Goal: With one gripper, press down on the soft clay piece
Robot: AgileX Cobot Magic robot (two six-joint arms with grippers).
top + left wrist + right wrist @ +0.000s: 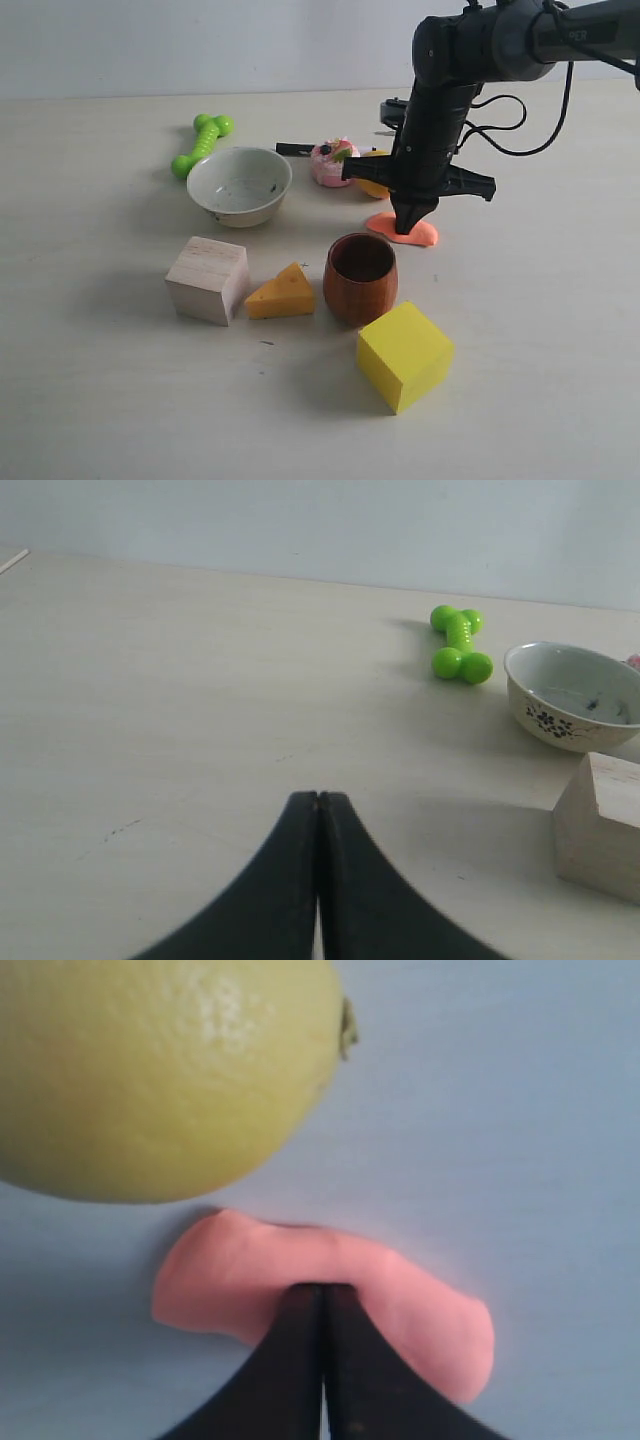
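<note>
Right claw [322,1288] is standing clenched, fingers together, its tip bearing on the soft clay piece [230,1280]; the clay is lying flat on the counter [540,330], just beside the lemon [170,1070]; wooden cup [360,277] is sitting near the lemon; left claw [318,798] is hanging clenched, well apart from the lemon.

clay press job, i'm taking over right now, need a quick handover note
Right gripper: shut, tips down on the clay, which lies flat on the table beside the lemon.
Left gripper: shut, empty, far from the clay.
Done: approach; tips appear to touch the clay.
To do: press down (no dent visible yet), then lift off.
</note>
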